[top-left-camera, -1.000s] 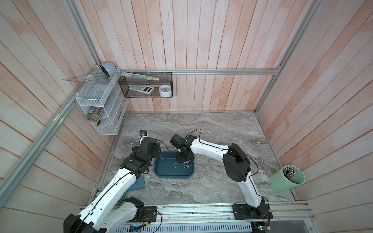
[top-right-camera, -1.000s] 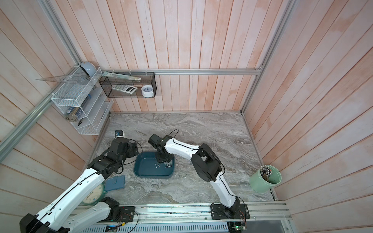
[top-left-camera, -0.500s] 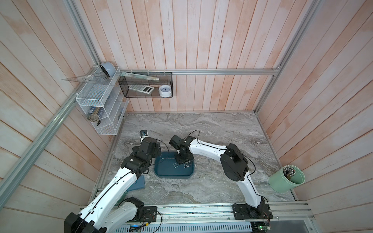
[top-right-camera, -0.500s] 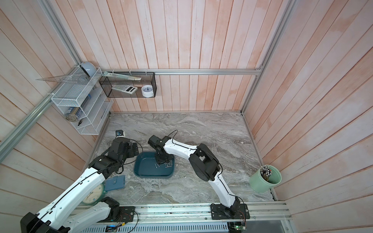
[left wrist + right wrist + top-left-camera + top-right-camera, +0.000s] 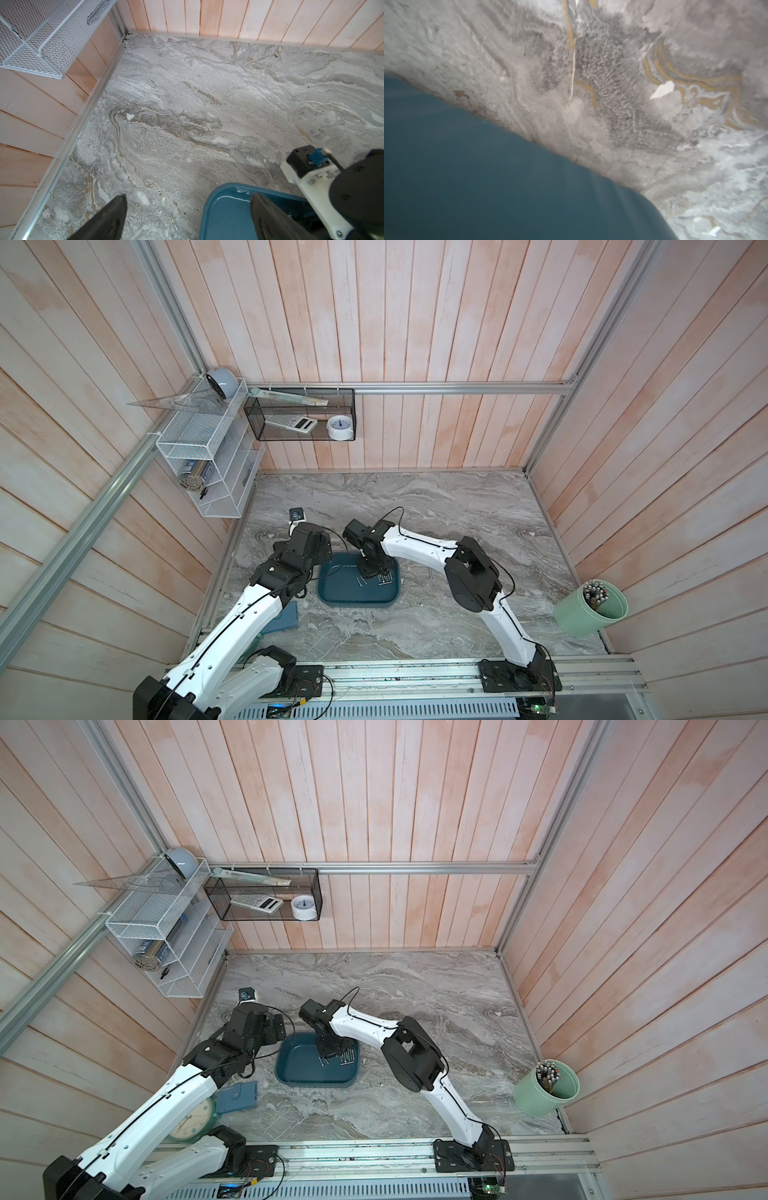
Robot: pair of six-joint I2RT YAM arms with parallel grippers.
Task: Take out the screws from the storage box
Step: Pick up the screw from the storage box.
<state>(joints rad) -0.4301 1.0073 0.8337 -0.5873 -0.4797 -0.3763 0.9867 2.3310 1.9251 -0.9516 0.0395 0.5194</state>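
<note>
The right gripper [image 5: 371, 573] is seen inside the storage box [image 5: 353, 599], pointed down at its floor near the far rim. Its jaws are pressed together or nearly so. Whether a screw is pinched between them cannot be told, because the tips are covered by the gripper's own body in both top views and are not shown in the right wrist view. The screws [image 5: 376, 581] are found in the box, scattered on the floor just beside this gripper's tip, on the side toward the arms' bases. Several are lying close together and one or two a little apart. In the right wrist view only a blurred wall of the storage box and the marble table [image 5: 612, 104] beyond it are shown.

The left gripper [image 5: 188, 195] is held with its fingers [image 5: 108, 218] spread wide, and nothing is gripped between them. It is placed at the box's corner nearest to the left arm. One finger is over the box's rim, the other over the bare table outside.

A pale green cup [image 5: 590, 612] with metal rods is placed well apart from the right gripper, against the wall.
</note>
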